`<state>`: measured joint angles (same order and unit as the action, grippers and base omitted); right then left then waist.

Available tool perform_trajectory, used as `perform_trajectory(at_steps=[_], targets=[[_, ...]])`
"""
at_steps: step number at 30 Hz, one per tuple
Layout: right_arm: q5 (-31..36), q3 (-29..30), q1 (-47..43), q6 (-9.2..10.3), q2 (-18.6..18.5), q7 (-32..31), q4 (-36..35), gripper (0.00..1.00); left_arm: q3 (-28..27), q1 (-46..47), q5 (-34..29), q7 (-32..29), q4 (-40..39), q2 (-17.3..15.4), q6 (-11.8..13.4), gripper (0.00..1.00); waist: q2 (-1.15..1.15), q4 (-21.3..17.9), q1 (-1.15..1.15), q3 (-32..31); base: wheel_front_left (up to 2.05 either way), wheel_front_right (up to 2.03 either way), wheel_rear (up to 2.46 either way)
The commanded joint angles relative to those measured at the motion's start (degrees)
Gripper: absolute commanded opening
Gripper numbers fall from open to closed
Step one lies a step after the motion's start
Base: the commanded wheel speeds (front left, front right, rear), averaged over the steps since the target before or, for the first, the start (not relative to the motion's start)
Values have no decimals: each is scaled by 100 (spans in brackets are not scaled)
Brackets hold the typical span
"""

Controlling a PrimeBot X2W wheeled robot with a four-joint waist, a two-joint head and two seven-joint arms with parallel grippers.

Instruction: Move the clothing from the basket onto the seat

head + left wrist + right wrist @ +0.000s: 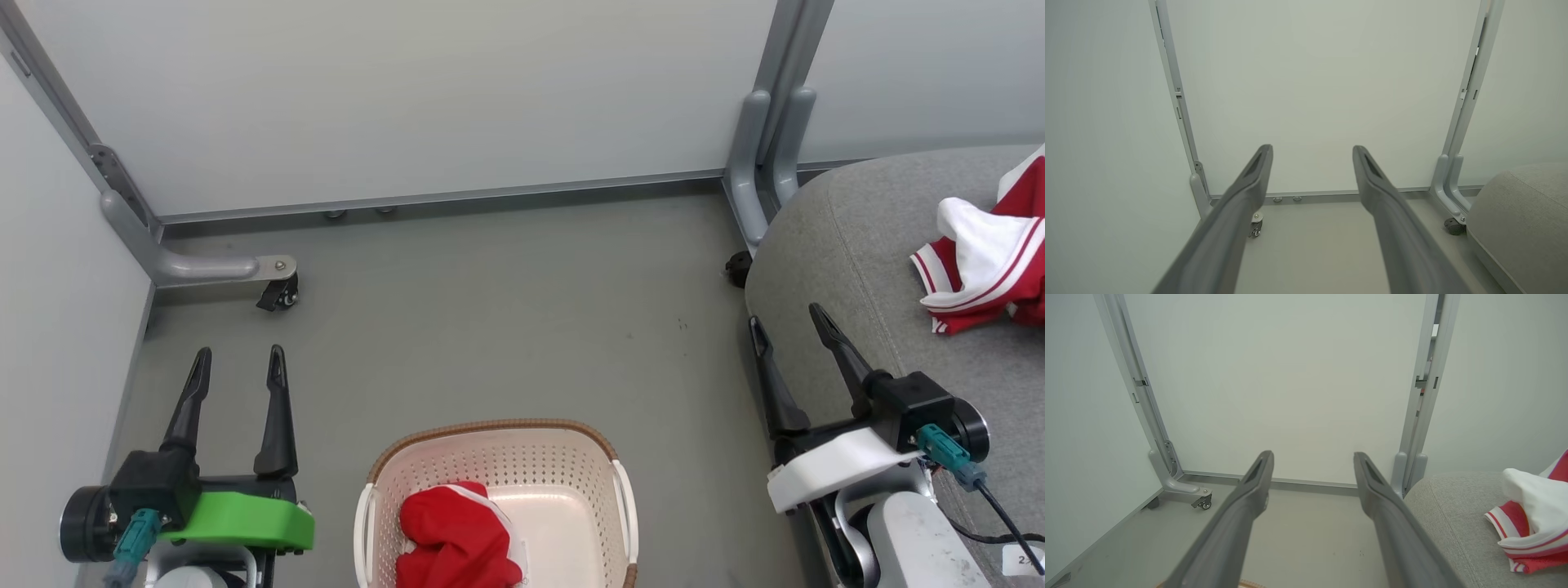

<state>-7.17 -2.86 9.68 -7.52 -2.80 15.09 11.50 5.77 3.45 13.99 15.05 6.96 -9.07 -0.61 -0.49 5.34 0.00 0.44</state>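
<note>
Grey floor (506, 310), pale partition walls. Cream perforated plastic basket (490, 428) before me, bright red-and-white fabric garment (453, 535) bunched inside. Second red-and-white garment (992, 261) already on big grey upholstered seat (849, 269). My left gripper (239, 353) and right gripper (785, 315) spread wide, empty, flanking basket, probably staged for next pick.

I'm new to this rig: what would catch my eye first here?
The red clothing crumpled in the cream basket at the head view's bottom middle, and a second red-and-white garment on the grey seat at right. The left gripper and right gripper stand open, empty.
</note>
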Motion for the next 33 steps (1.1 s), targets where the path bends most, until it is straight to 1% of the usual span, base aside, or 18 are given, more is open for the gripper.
perform_trajectory(at_steps=[1, 7, 15, 21, 33], targets=[[-43, -8, -114, 6, -20, 11, -74, 100, -75, -117, -53, 19, -51, 37, -55, 100, 49, 9, 0, -41, 0, 0, 0], [-87, -33, -403, 6, -19, 11, -336, 100, -317, -359, -257, 19, -96, 198, -251, 100, 49, -1, 0, -138, 0, 0, 0], [-78, 64, -795, 6, -18, 11, -543, 100, -476, -424, -393, 19, -49, 340, -408, 100, 49, -16, 0, -177, 0, 0, 0], [-66, 95, -938, 6, -18, 11, -577, 100, -570, -412, -457, 19, -37, 391, -486, 100, 49, -46, 0, -171, 0, 0, 0], [-63, 80, -900, 6, -18, 11, -581, 100, -684, -395, -584, 19, -34, 484, -572, 100, 49, -90, 0, -135, 0, 0, 0]])
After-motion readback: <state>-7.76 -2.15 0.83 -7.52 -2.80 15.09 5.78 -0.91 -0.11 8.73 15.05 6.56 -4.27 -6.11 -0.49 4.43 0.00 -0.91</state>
